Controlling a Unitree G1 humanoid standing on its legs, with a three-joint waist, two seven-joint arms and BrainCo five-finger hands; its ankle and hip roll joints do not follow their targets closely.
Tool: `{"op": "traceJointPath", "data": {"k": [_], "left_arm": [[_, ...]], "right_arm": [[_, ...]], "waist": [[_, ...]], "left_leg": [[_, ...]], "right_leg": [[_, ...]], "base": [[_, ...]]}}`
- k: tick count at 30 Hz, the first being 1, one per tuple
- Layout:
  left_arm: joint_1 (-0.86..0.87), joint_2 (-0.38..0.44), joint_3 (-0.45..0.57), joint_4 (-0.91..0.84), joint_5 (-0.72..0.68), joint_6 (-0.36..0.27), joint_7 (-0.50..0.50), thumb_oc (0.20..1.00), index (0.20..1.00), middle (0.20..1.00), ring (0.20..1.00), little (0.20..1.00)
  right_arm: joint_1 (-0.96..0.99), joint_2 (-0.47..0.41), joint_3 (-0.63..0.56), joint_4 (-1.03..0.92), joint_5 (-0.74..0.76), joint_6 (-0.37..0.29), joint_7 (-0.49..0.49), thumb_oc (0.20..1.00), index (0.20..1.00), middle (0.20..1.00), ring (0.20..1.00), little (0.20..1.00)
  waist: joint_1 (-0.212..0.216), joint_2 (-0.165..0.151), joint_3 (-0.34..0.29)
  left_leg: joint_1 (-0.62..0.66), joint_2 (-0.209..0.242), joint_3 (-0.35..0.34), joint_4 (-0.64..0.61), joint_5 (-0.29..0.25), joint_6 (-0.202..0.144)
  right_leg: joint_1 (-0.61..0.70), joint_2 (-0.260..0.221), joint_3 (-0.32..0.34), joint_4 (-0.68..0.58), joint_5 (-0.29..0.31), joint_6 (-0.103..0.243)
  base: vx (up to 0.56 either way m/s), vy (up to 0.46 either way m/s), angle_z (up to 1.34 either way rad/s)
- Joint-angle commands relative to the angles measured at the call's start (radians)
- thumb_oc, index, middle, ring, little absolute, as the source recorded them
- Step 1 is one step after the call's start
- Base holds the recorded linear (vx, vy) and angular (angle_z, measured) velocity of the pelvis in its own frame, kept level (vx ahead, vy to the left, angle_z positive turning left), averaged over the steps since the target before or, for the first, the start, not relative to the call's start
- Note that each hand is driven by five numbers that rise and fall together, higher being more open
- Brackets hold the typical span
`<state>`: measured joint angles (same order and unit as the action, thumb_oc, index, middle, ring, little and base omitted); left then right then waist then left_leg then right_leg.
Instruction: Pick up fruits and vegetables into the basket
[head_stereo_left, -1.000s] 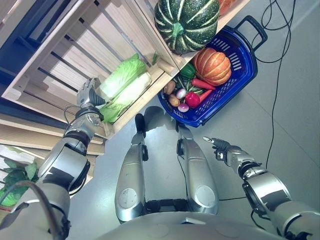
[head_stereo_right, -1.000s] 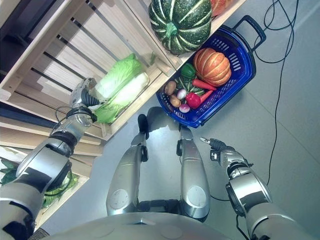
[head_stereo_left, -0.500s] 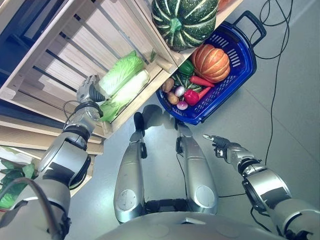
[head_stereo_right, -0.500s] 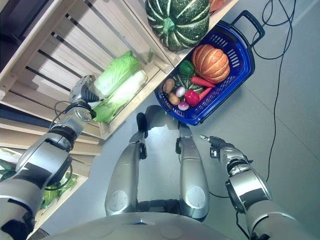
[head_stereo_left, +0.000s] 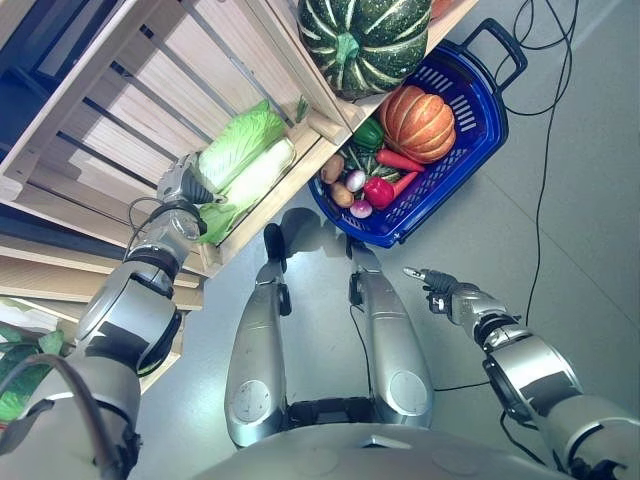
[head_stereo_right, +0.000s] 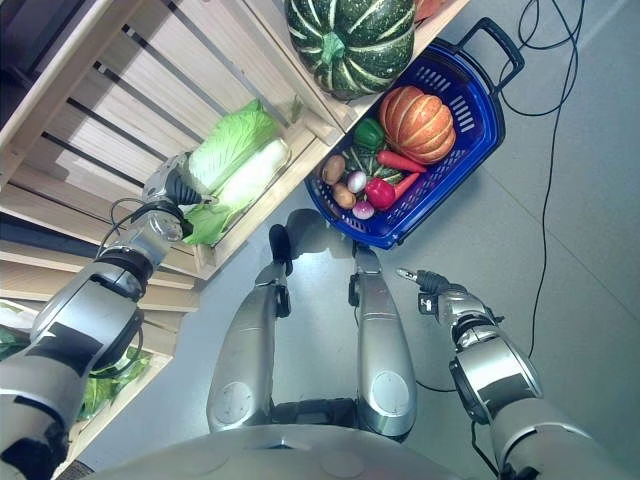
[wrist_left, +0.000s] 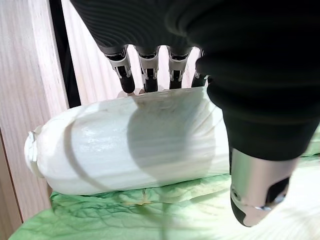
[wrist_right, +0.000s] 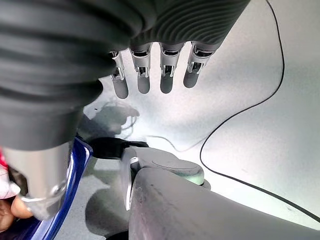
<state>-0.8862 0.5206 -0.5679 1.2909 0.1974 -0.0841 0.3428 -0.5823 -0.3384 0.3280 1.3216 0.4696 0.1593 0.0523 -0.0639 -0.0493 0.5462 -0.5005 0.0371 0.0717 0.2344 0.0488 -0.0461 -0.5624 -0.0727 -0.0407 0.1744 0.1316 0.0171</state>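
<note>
In the left eye view, a wooden crate (head_stereo_left: 150, 90) lies at the upper left with two cabbages (head_stereo_left: 245, 165) side by side in it. The left hand (head_stereo_left: 181, 186) reaches into the crate, at the cabbages' near end. To the right, a blue basket (head_stereo_left: 470, 140) stands on the floor, holding an orange pumpkin (head_stereo_left: 418, 96), a red pepper (head_stereo_left: 380, 192), a carrot (head_stereo_left: 398, 160) and small vegetables. A striped green squash (head_stereo_left: 365, 40) rests on the crate edge above it. The right hand (head_stereo_left: 437, 285) hangs low, well apart from the basket.

In the left wrist view, fingers (wrist_left: 145, 70) and thumb are spread around the pale cabbage stem (wrist_left: 125, 145), fingertips at its far side, not clamped.

In the right wrist view, fingers (wrist_right: 165, 75) hang straight and apart over the floor, holding nothing.
</note>
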Motion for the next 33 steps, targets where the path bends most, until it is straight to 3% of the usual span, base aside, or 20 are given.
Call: {"op": "traceJointPath", "data": {"k": [1, 4, 6, 7, 9, 10, 26, 33], "left_arm": [[-0.028, 0.003, -0.003, 0.069, 0.03, 0.006, -0.043, 1.0, 1.0, 1.0, 1.0, 1.0], [-0.036, 0.001, -0.007, 0.073, 0.027, 0.018, -0.052, 1.0, 1.0, 1.0, 1.0, 1.0], [-0.036, 0.0, -0.007, 0.075, 0.03, 0.024, -0.053, 0.865, 0.865, 0.865, 0.865, 0.865], [-0.034, -0.001, -0.005, 0.077, 0.038, 0.029, -0.055, 0.592, 0.592, 0.592, 0.592, 0.592], [-0.034, -0.001, -0.005, 0.078, 0.041, 0.03, -0.056, 0.501, 0.501, 0.501, 0.501, 0.501], [-0.036, -0.002, -0.005, 0.08, 0.041, 0.034, -0.058, 0.2, 0.2, 0.2, 0.2, 0.2], [-0.038, -0.009, -0.01, 0.086, 0.024, 0.046, -0.073, 0.2, 0.2, 0.2, 0.2, 0.2], [-0.033, -0.007, 0.008, 0.085, -0.044, 0.019, -0.055, 0.2, 0.2, 0.2, 0.2, 0.2]], "right_arm": [[0.031, -0.021, 0.031, 0.012, 0.0, 0.026, -0.005, 1.0, 1.0, 1.0, 1.0, 1.0], [0.028, -0.02, 0.032, 0.013, 0.001, 0.025, -0.003, 1.0, 1.0, 1.0, 1.0, 1.0], [0.027, -0.019, 0.033, 0.014, 0.002, 0.026, -0.003, 1.0, 1.0, 1.0, 1.0, 1.0], [0.027, -0.017, 0.033, 0.014, 0.003, 0.025, -0.004, 1.0, 1.0, 1.0, 1.0, 1.0], [0.025, -0.017, 0.033, 0.014, 0.003, 0.026, -0.005, 1.0, 1.0, 1.0, 1.0, 1.0], [0.022, -0.018, 0.034, 0.015, 0.003, 0.029, -0.003, 1.0, 1.0, 1.0, 1.0, 1.0], [0.015, -0.015, 0.041, 0.017, 0.008, 0.029, -0.005, 1.0, 1.0, 1.0, 1.0, 1.0], [0.013, -0.017, 0.037, 0.022, 0.02, 0.02, -0.009, 1.0, 1.0, 1.0, 1.0, 1.0]], "waist": [[-0.002, 0.002, -0.026], [-0.003, 0.001, -0.026], [-0.003, 0.0, -0.026], [-0.003, -0.002, -0.026], [-0.003, -0.002, -0.026], [-0.003, -0.003, -0.026], [-0.005, -0.003, -0.026], [-0.003, 0.001, -0.026]], "left_leg": [[-0.054, -0.014, -0.025, -0.002, -0.006, 0.011], [-0.054, -0.014, -0.026, -0.003, -0.005, 0.011], [-0.054, -0.014, -0.026, -0.004, -0.005, 0.011], [-0.054, -0.013, -0.026, -0.005, -0.004, 0.01], [-0.054, -0.013, -0.026, -0.005, -0.004, 0.01], [-0.055, -0.013, -0.025, -0.005, -0.003, 0.01], [-0.063, -0.013, -0.026, -0.01, 0.0, 0.008], [-0.056, -0.015, -0.029, -0.017, 0.001, 0.009]], "right_leg": [[-0.032, 0.045, -0.019, 0.136, -0.123, 0.024], [-0.033, 0.046, -0.019, 0.135, -0.122, 0.025], [-0.032, 0.046, -0.018, 0.134, -0.122, 0.025], [-0.032, 0.047, -0.018, 0.133, -0.121, 0.025], [-0.033, 0.047, -0.017, 0.133, -0.12, 0.025], [-0.032, 0.048, -0.017, 0.131, -0.12, 0.024], [-0.042, 0.05, -0.017, 0.127, -0.116, 0.025], [-0.036, 0.049, -0.017, 0.123, -0.118, 0.025]], "base": [[0.0, 0.0, 0.0], [0.0, 0.0, 0.0], [0.0, 0.0, 0.0], [0.0, 0.0, 0.0], [0.0, 0.0, 0.0], [0.0, 0.0, 0.0], [0.0, 0.0, 0.0], [0.0, 0.001, -0.01]]}}
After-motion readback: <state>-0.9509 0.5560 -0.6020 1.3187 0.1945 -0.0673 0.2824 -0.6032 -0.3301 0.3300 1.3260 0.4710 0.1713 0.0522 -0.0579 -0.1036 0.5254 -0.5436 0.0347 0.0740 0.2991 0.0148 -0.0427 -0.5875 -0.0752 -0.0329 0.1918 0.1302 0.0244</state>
